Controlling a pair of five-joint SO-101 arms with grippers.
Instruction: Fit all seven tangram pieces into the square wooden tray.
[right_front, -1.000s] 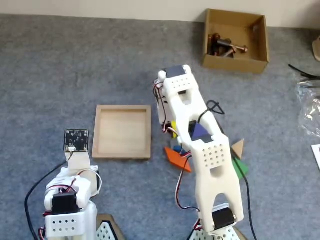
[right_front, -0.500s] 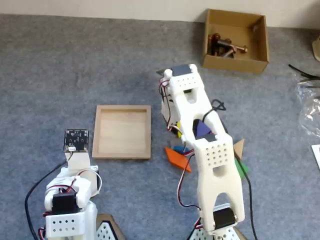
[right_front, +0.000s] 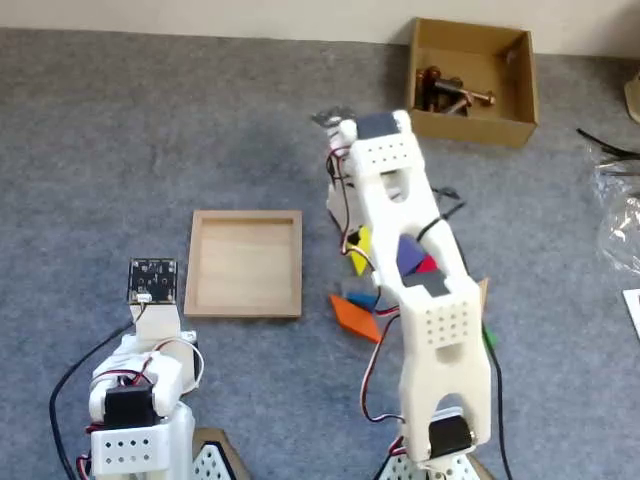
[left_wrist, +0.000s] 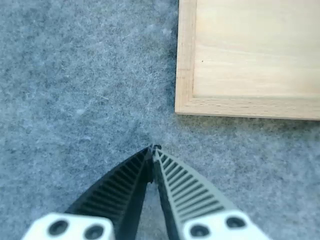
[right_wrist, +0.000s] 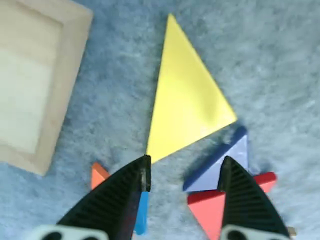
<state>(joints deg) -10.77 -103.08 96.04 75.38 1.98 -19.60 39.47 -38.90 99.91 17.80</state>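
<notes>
Centrally, my right gripper (right_wrist: 186, 167) stands with its jaws spread and holds nothing. One finger sits by an acute tip of the yellow triangle (right_wrist: 187, 105), the other over the violet-blue triangle (right_wrist: 227, 160) and the red triangle (right_wrist: 215, 205). An orange piece (right_wrist: 99, 175) and a light-blue piece (right_wrist: 141, 212) show beside the first finger.

The yellow triangle lies flat on the grey worktop (right_front: 120, 130) near its middle, just beside the square wooden tray (right_wrist: 65, 95) but apart from it, on the side toward the right arm. Its long axis is the hypotenuse, which faces the tray and runs roughly along the tray's nearest wall. The right-angle corner points away from the tray, toward the violet-blue triangle.

I judge the piece light, stiff, thin and smooth. It should neither bend nor break, but it lies flush on the felt-like surface, and its slanted edges could let it squirt out of a pinch. I would take it with one finger on the middle of the hypotenuse and the other at the right-angle corner.

The tray holds no piece yet. My left gripper (left_wrist: 152, 150), jaws pressed together and empty, rests near the tray's corner on the left arm's side.
</notes>
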